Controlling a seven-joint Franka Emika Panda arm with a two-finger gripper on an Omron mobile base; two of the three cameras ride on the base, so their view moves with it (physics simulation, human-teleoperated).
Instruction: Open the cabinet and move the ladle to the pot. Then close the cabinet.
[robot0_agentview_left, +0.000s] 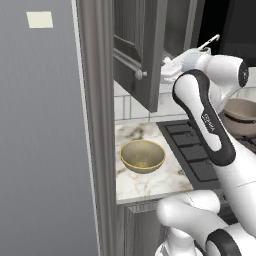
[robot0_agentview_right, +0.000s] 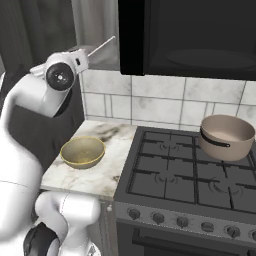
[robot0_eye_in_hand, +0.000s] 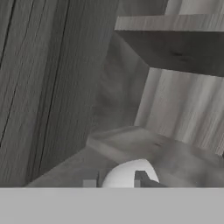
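The cabinet (robot0_agentview_left: 142, 47), of dark grey wood grain with a raised-panel door and a small round metal knob (robot0_agentview_left: 139, 74), is seen open at the upper centre of the left base view, its door swung outward toward the camera. In the hand view, grained inner walls and a flat shelf (robot0_eye_in_hand: 175, 39) at upper right are shown, with a pale rounded ladle bowl (robot0_eye_in_hand: 127, 173) at the bottom centre between the gripper's tips. The gripper (robot0_agentview_left: 172, 67) is placed just behind the door's free edge; a thin pale ladle handle (robot0_agentview_left: 210, 42) rises beyond it. Whether the fingers are clamped cannot be told.

The pot (robot0_agentview_right: 227, 136), round and taupe-brown with a darker rim band, stands on the black stove grate (robot0_agentview_right: 175, 175) at right. A shallow golden bowl (robot0_agentview_right: 82, 151) rests on the marble counter (robot0_agentview_right: 100, 180), well apart from the pot.
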